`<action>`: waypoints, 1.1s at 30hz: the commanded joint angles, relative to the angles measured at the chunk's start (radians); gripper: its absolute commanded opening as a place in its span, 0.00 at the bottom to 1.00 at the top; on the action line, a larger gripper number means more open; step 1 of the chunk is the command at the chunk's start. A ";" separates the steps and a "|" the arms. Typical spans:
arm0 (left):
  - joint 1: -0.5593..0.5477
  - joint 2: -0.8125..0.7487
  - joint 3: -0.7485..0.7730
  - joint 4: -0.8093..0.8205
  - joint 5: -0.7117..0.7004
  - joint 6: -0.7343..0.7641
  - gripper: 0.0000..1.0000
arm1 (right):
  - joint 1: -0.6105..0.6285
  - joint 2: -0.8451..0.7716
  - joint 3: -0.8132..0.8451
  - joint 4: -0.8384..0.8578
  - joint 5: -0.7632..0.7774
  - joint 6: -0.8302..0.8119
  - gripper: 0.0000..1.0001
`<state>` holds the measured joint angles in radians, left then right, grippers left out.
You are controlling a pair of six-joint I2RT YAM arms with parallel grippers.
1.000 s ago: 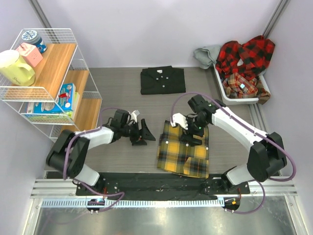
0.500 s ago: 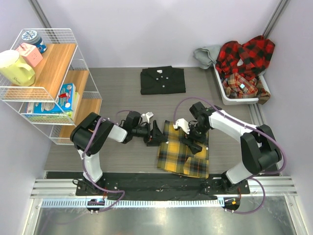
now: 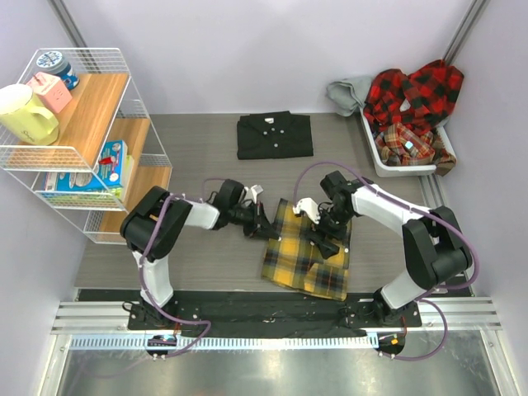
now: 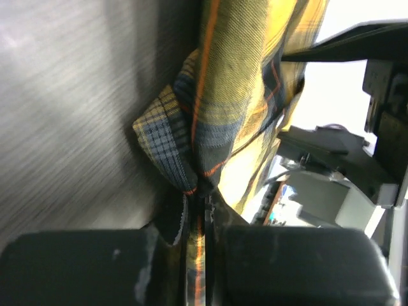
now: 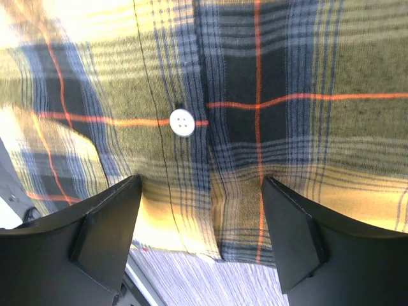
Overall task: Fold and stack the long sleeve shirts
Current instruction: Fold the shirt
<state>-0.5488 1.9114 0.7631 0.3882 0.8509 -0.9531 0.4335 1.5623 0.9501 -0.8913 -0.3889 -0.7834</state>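
yellow plaid shirt (image 3: 307,257): left fingers (image 4: 95,268) clenched on its edge, likely to fold it; right fingers (image 5: 105,223) spread wide, apparently steadying it.

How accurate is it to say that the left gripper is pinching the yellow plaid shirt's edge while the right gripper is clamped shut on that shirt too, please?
Not quite: the right gripper is not clamped shut. The right wrist view shows its fingers spread wide apart over the yellow plaid shirt. The left gripper is indeed pinching the shirt's edge.
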 commanded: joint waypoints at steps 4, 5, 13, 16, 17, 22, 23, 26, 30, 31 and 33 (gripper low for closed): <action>0.104 -0.097 0.428 -0.987 -0.228 0.597 0.00 | -0.113 -0.039 0.048 0.054 -0.079 0.174 0.84; 0.121 -0.100 0.471 -1.119 -0.263 0.691 0.00 | -0.165 -0.039 0.062 0.054 -0.100 0.191 0.84; 0.119 -0.036 1.093 -1.520 -0.753 1.108 0.00 | -0.386 -0.039 0.113 0.061 -0.326 0.349 0.85; 0.098 -0.009 1.307 -1.566 -0.951 1.299 0.00 | -0.430 -0.034 0.110 0.069 -0.425 0.417 0.86; 0.093 -0.020 1.315 -1.545 -0.998 1.344 0.00 | -0.453 -0.034 0.107 0.071 -0.461 0.440 0.86; -0.021 -0.072 1.291 -1.399 -1.199 1.556 0.00 | -0.490 -0.039 0.076 0.084 -0.505 0.473 0.86; -0.046 -0.090 1.239 -1.399 -1.219 1.557 0.00 | -0.496 -0.041 0.070 0.083 -0.508 0.473 0.86; -0.155 -0.124 1.021 -1.372 -1.236 1.518 0.00 | -0.522 -0.033 0.052 0.083 -0.519 0.478 0.86; -0.299 -0.076 0.797 -1.331 -1.195 1.371 0.00 | -0.549 -0.015 0.047 0.086 -0.533 0.489 0.86; -0.328 -0.048 0.783 -1.345 -1.155 1.267 0.00 | -0.552 -0.013 0.046 0.086 -0.536 0.493 0.86; -0.356 0.054 0.777 -1.364 -1.025 1.165 0.00 | -0.562 -0.007 0.042 0.083 -0.536 0.501 0.86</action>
<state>-0.8478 1.8465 1.5742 -0.9600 -0.3214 0.4171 -0.1123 1.5620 0.9932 -0.8185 -0.8825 -0.3065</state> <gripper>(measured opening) 0.043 0.857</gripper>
